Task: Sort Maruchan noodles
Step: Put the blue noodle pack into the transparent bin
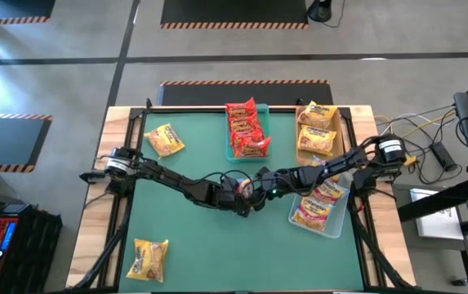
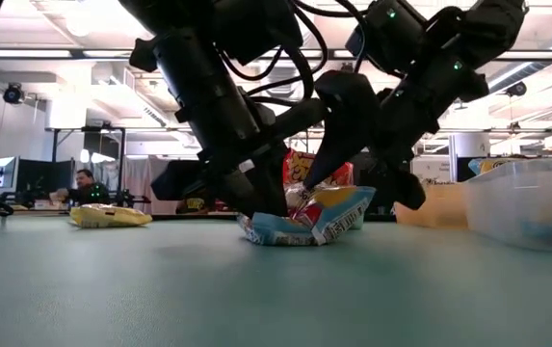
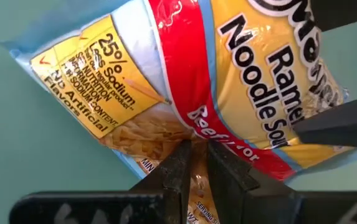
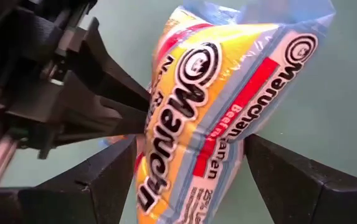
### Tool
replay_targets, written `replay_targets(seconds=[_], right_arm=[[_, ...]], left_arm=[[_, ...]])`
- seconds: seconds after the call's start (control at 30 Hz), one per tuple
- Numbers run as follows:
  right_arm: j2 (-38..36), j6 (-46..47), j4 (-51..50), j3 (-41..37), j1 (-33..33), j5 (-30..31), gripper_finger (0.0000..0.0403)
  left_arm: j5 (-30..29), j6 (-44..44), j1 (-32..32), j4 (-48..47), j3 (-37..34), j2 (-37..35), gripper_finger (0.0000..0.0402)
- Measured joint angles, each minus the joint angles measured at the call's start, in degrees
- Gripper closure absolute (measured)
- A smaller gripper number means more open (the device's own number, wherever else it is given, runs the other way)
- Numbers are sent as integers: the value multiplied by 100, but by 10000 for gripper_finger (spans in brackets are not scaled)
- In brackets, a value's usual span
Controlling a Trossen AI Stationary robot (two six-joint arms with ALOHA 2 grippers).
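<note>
Holding: left pincer (image 3: 194,163) clamped on the edge of a yellow-blue packet (image 3: 228,81) at bench (image 1: 193,237) centre.
Right pincer (image 4: 190,168): fingers wide apart, straddling that packet.
Red packets (image 1: 247,129): in teal tray.
Yellow packets (image 1: 318,129): in tan tray; two loose on the left.

Overhead, table-level, two close wrist views
</note>
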Motion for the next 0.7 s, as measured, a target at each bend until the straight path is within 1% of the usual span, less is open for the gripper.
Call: replay_targets(seconds=[0.17, 0.43, 0.57, 0.7], right_arm=[[264, 0, 410, 0, -7, 2, 115], [320, -83, 481, 0, -9, -3, 121], [316, -188, 486, 0, -9, 13, 145], [312, -282, 499, -1, -9, 38, 181]], left_arm=[[28, -4, -6, 122, -2, 10, 365], [17, -8, -6, 124, -2, 10, 365], [-90, -28, -10, 119, 43, 17, 365], [-105, -26, -17, 120, 47, 17, 365]])
